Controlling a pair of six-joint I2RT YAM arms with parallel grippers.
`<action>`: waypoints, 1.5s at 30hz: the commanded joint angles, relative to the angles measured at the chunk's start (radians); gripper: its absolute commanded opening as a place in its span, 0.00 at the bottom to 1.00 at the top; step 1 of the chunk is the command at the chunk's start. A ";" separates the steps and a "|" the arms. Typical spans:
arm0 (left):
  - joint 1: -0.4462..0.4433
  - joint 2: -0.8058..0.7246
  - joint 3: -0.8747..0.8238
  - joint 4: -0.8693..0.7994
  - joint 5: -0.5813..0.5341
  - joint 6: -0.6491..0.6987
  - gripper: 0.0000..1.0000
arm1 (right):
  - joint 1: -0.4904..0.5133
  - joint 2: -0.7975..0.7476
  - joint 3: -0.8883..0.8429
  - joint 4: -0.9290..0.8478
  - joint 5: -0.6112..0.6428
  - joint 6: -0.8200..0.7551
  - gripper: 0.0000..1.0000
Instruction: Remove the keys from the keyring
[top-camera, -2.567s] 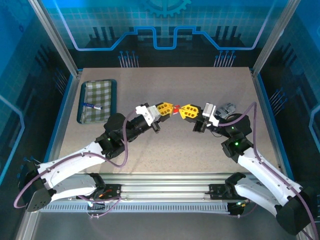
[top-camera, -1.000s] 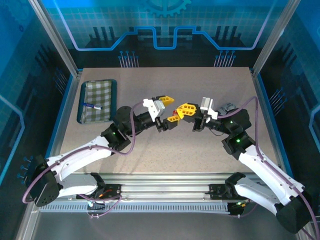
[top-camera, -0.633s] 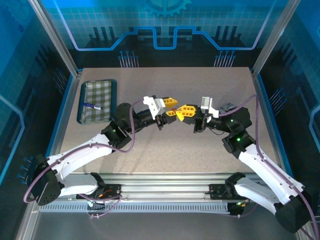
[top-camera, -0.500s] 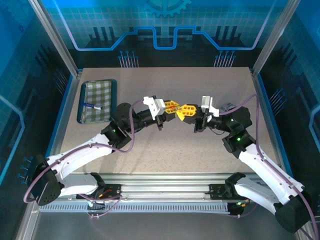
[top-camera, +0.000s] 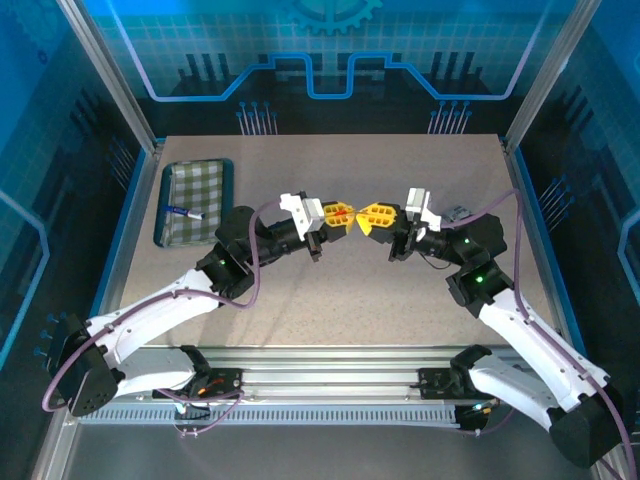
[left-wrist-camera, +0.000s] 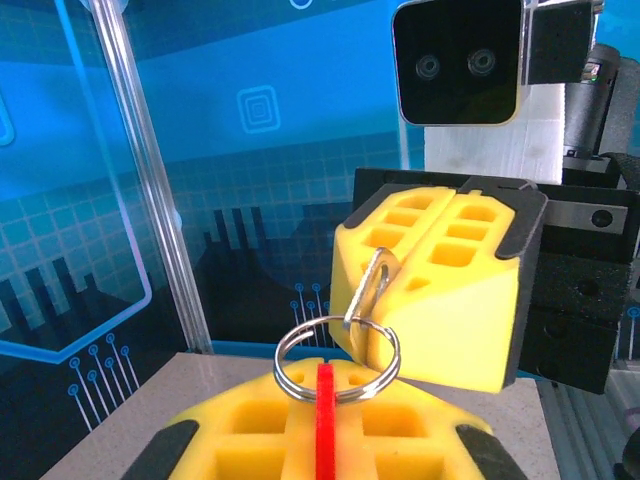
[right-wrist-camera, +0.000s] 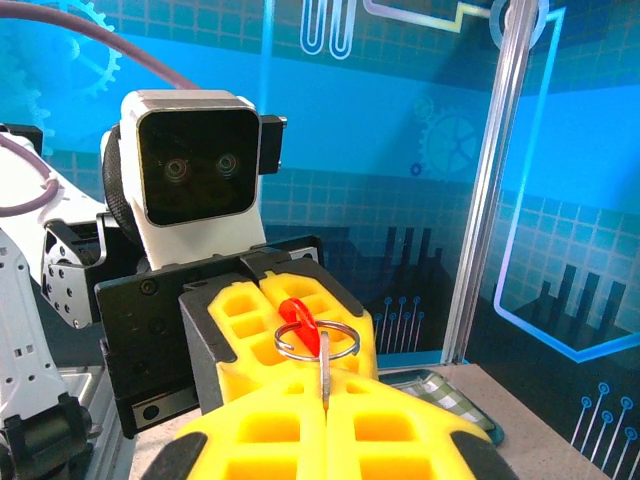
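**Both claws closed, ring stretched between them**

Your left claw (top-camera: 345, 213) is pressed together on the red tag (right-wrist-camera: 296, 313). In the left wrist view the tag stands as a thin red strip in the seam between the two yellow fingers, and its top end reaches the ring. Your right claw (top-camera: 370, 216) is also pressed together, and it pinches the key (left-wrist-camera: 366, 292). In the right wrist view the thin shaft of the key sits exactly in the seam of the fingers and points up to the ring.

The silver ring (left-wrist-camera: 280, 360) hangs in the small gap between the two claws. It lies nearly flat. It passes through the head of the key on one side, and the red tag meets it on the other side. So the key is on the ring, and neither of them touches the table.

From above you see the two claws tip to tip, almost touching, over the middle of the table (top-camera: 330, 300). Each wrist camera looks straight at the other one.

Well apart, at the far left of the table, lies a tray (top-camera: 198, 164) with a checked lining. A pen (top-camera: 183, 211) with a blue cap lies in it.
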 joint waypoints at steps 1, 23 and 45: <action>0.010 -0.032 -0.029 0.051 0.030 -0.027 0.00 | -0.014 -0.021 0.017 0.001 0.061 -0.027 0.00; 0.101 -0.037 -0.019 0.101 0.158 -0.270 0.00 | -0.009 -0.099 -0.026 -0.040 0.053 -0.286 0.00; 0.154 -0.012 0.076 -0.044 0.249 -0.392 0.00 | 0.129 -0.138 0.092 -0.462 0.071 -0.689 0.00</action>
